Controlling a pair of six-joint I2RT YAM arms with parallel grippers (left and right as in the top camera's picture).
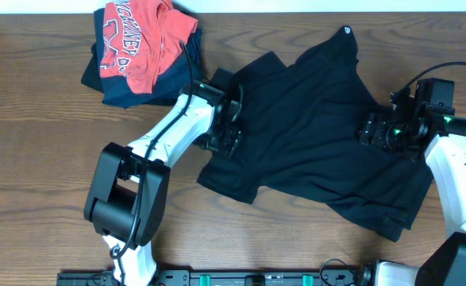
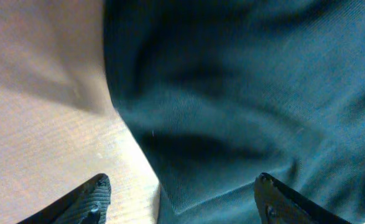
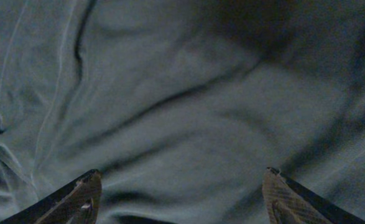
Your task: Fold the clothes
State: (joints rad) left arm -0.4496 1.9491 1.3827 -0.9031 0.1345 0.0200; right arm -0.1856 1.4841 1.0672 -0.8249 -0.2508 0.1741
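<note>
- The T-shirt is spread flat but rumpled on the table, from the centre out toward 3 o'clock. No fold is made yet.
- The left gripper is set at the shirt's 9 o'clock edge, probably so that this side can be picked up and carried across.
- The right gripper is held over the cloth toward 3 o'clock, likely as the matching hold for a two-handed fold.
- Both hands are seen with jaws wide apart, and nothing is held in either.
- The red shirt and the navy garment are piled at 11 o'clock, near the T-shirt but apart from it, presumably kept aside from the work.
- Only in the overhead view are the whole outline, the pile and a small white emblem at the shirt's 12 o'clock tip shown. The jaw gaps cannot be judged there.
- In the left wrist view the fingers are shown straddling the cloth edge: bare wood at 9 o'clock, fabric at 3 o'clock.
- In the right wrist view only creased cloth is seen between the fingers, with no edge in sight. A grip there would be taken mid-panel.
</note>
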